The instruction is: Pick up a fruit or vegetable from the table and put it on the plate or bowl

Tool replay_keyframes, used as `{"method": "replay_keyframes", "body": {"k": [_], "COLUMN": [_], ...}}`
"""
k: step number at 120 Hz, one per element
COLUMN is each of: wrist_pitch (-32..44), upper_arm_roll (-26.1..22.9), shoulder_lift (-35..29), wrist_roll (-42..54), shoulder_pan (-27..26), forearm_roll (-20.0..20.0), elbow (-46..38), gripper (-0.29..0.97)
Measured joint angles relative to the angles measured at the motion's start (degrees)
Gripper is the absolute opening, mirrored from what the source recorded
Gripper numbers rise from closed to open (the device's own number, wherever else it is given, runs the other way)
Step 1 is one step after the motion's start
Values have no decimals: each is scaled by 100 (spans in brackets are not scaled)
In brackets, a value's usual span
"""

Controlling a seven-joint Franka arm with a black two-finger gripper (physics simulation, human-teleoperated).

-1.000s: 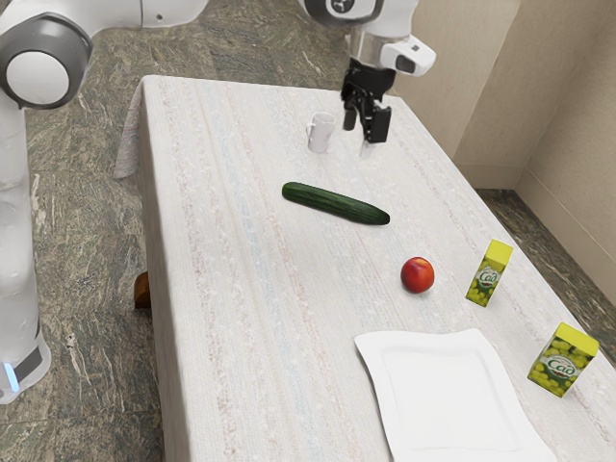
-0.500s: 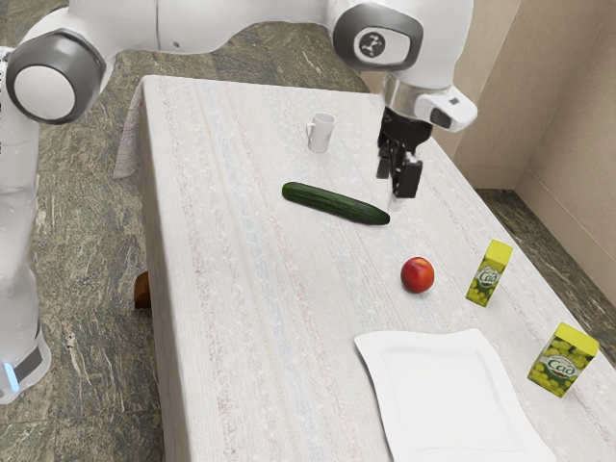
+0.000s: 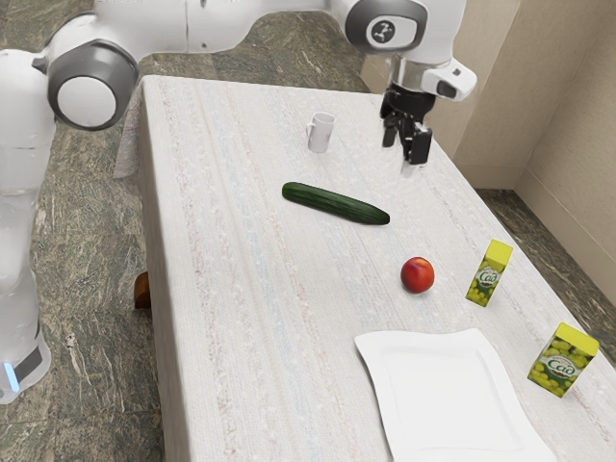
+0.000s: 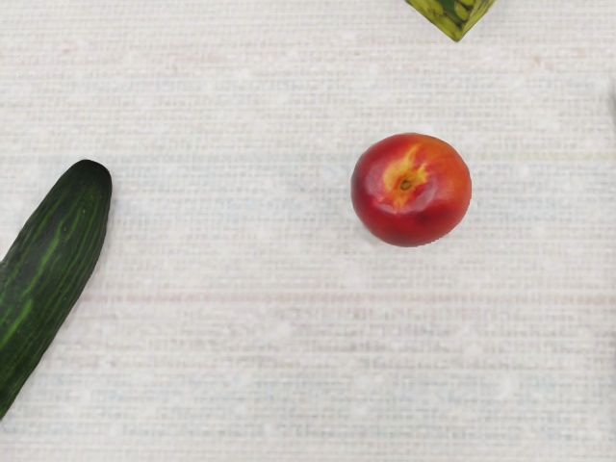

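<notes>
A red-and-yellow peach point(image 3: 418, 274) lies on the table, a short way from the far corner of the white square plate point(image 3: 448, 395). A dark green cucumber point(image 3: 335, 203) lies mid-table. My black gripper point(image 3: 408, 146) hangs open and empty above the table's far right part, beyond the cucumber's right end and well back from the peach. In the wrist view the peach point(image 4: 411, 189) sits under the hand, off to one side, with the cucumber's tip point(image 4: 43, 274) on the opposite side.
A white mug point(image 3: 320, 132) stands at the back, to the exterior view's left of my gripper. Two yellow-green juice boxes point(image 3: 489, 272) point(image 3: 562, 359) stand along the right edge near the peach and plate. A box corner point(image 4: 450, 14) shows beyond the peach.
My gripper has moved from beside the mug toward the exterior view's right, dipped near the cucumber's end, then lifted again. The objects have not moved.
</notes>
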Motion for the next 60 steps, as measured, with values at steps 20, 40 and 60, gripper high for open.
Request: {"method": "replay_keyframes", "body": {"k": [20, 40, 60], "wrist_pitch": [-118, -148, -94], "upper_arm_roll": [225, 204, 177], "shoulder_lift": [1055, 1349, 1476], "wrist_roll": [-4, -8, -12], "shoulder_pan": [-121, -168, -204], "forearm_roll": [-24, -48, -69], "elbow": [1149, 1185, 1020], "gripper": [68, 68, 68]}}
